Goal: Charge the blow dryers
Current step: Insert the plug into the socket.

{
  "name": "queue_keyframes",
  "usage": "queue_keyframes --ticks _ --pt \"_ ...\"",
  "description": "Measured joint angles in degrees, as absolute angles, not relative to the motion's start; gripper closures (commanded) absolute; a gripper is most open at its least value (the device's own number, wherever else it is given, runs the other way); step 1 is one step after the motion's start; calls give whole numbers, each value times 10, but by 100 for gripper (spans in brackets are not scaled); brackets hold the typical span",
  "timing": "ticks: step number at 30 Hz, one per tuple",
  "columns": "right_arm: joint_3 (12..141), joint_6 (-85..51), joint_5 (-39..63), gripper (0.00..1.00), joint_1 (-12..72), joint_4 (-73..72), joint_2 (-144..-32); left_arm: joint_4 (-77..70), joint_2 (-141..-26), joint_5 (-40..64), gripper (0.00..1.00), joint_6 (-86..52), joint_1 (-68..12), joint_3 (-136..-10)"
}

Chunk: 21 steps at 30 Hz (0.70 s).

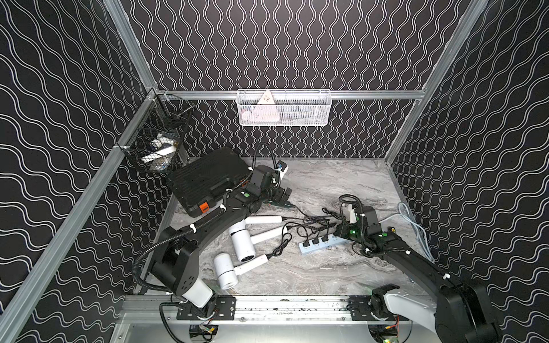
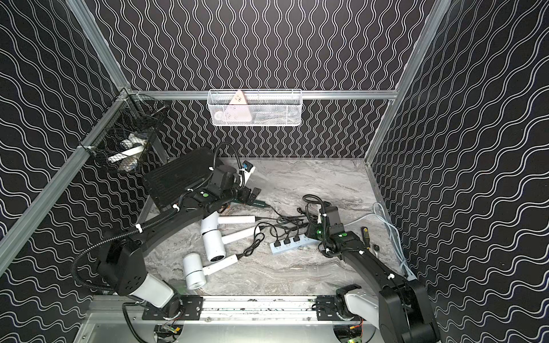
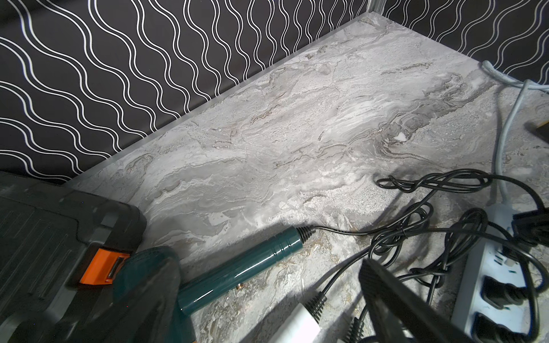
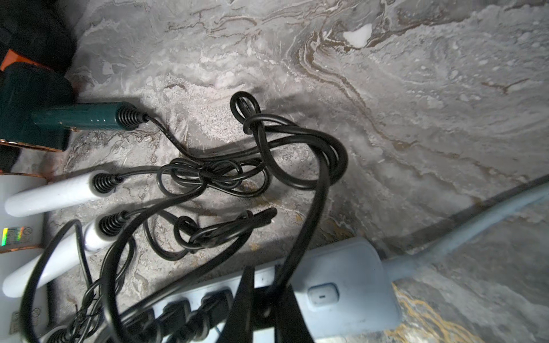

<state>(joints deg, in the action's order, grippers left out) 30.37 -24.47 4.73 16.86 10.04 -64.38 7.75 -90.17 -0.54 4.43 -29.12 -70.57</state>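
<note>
Right wrist view: right gripper (image 4: 265, 316) clamped on black plug (image 4: 269, 297) over power strip (image 4: 341, 282); left gripper (image 1: 283, 196) wide, above dark green blow dryer (image 3: 237, 267), away from strip.

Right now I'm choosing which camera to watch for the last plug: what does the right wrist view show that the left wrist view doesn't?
Only the right wrist view: the switch on the pale blue power strip, and the black plug pinched in the right gripper. Only the left wrist view: the patterned wall. Both: the dark green dryer's handle, the tangled black cords, the strip itself and the marble tabletop.
</note>
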Motion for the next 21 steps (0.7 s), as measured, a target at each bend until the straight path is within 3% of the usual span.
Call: queue_keyframes --ticks 21 --pt "288 -243 50 100 172 56 -653 78 -900 -6 1 46 -297 -706"
